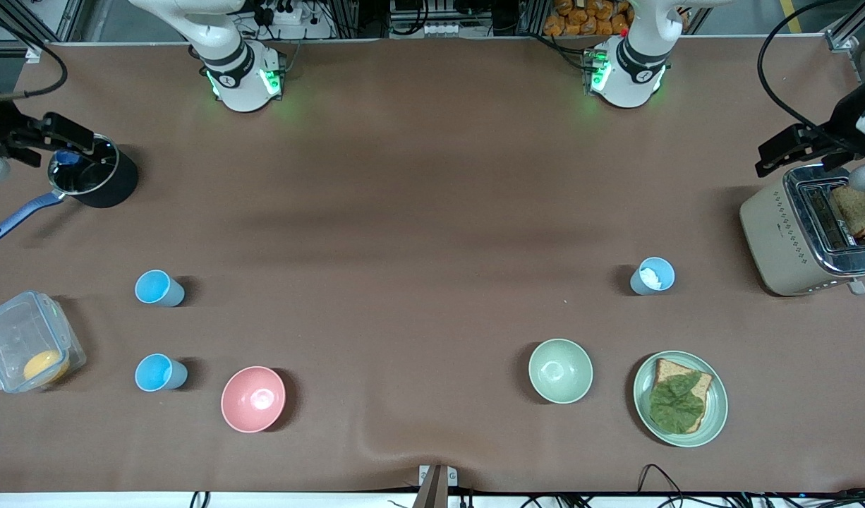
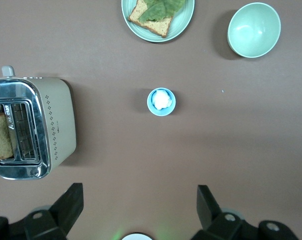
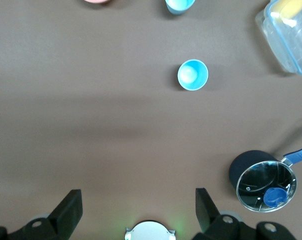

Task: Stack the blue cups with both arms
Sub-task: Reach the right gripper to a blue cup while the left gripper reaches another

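Three blue cups are standing upright, mouths up: two (image 1: 159, 288) (image 1: 159, 372) toward the right arm's end near the pink bowl (image 1: 253, 398), one (image 1: 652, 275) holding something white near the toaster (image 1: 806, 233). Left gripper (image 2: 137, 210) is hovering high, fingers wide apart, empty. Right gripper (image 3: 137, 211) likewise, spread and empty, over the saucepan (image 1: 94, 180).

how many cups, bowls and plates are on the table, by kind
blue cups: 3
bowls: 2, pink bowl and pale green bowl
plates: 1, green plate with bread and a leaf
total: 6
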You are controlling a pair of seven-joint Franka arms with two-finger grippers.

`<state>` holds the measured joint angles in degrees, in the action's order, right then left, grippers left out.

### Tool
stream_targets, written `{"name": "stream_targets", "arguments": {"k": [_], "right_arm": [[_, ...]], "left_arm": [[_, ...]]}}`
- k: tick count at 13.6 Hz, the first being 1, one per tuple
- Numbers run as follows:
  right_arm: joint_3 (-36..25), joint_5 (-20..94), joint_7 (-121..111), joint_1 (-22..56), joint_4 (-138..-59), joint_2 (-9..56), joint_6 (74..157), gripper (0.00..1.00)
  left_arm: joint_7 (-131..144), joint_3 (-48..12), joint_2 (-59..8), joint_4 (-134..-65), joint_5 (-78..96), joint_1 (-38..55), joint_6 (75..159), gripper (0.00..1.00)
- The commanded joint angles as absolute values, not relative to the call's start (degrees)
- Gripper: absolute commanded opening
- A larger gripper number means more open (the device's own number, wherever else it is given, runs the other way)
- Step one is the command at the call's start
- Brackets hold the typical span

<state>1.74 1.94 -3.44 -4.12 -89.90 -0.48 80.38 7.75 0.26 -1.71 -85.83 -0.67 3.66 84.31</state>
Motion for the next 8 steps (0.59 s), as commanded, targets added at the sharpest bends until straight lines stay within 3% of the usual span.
{"name": "stream_targets", "arguments": {"k": [1, 4, 8], "right_arm": [[2.29, 1.32, -3.95, -5.8, -89.3, 6.82, 82.77, 1.0], [2.29, 1.32, -4.13, -8.25, -89.56, 15.88, 91.56, 1.0], [2.29, -1.22, -4.57, -12.74, -89.56, 25.82, 101.32, 1.0]], "left_arm": [[5.8, 0.09, -2.11, -93.56, -1.32, 3.16, 92.86, 1.0], [5.89, 0.17, -2.45, -102.29, -1.41, 3.16, 102.29, 1.0], [5.8, 0.26, -7.72, -104.59, -1.49, 2.64, 107.92, 1.0]]}}
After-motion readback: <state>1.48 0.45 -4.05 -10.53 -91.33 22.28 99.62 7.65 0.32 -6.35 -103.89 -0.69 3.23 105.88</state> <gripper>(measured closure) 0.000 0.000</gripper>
